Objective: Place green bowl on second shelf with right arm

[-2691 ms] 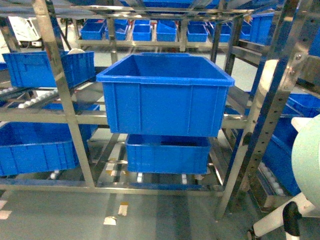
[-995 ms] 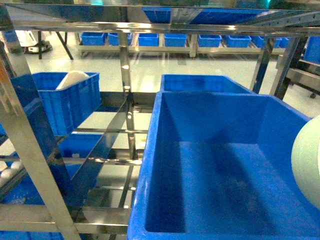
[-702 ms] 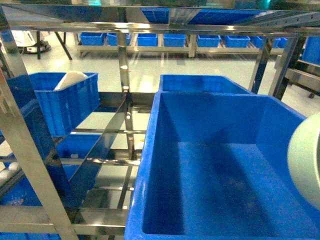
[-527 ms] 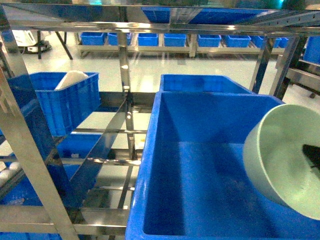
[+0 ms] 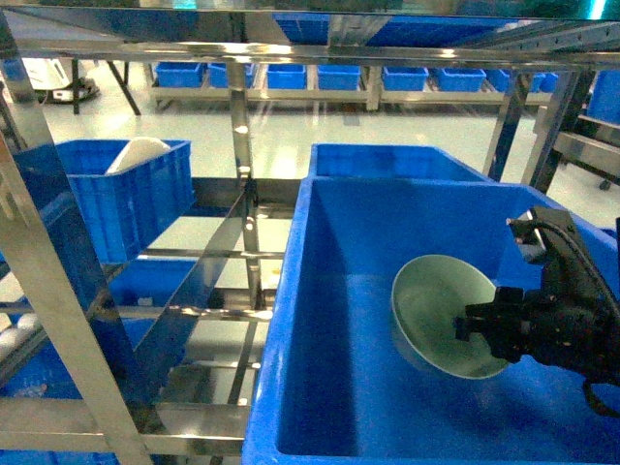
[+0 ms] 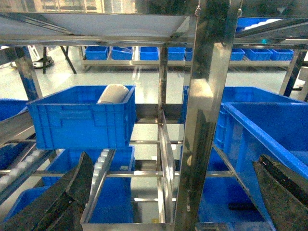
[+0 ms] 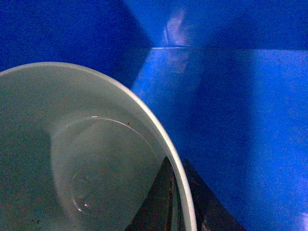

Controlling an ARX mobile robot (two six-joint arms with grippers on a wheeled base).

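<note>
- Your right pincer is clamped on the green bowl's rim, holding it tilted inside the big blue crate on the second shelf.
- The crate floor lies just below the bowl.
- Your left pincer stands apart, empty.

The right claw is matte black and blocky, on a black wrist with black cables looping over a small grey bracket. The left claw shows two dark, worn, tapering fingers.

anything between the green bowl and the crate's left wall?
Nothing: bare blue floor between the green bowl and the crate's left wall, per head view.
</note>
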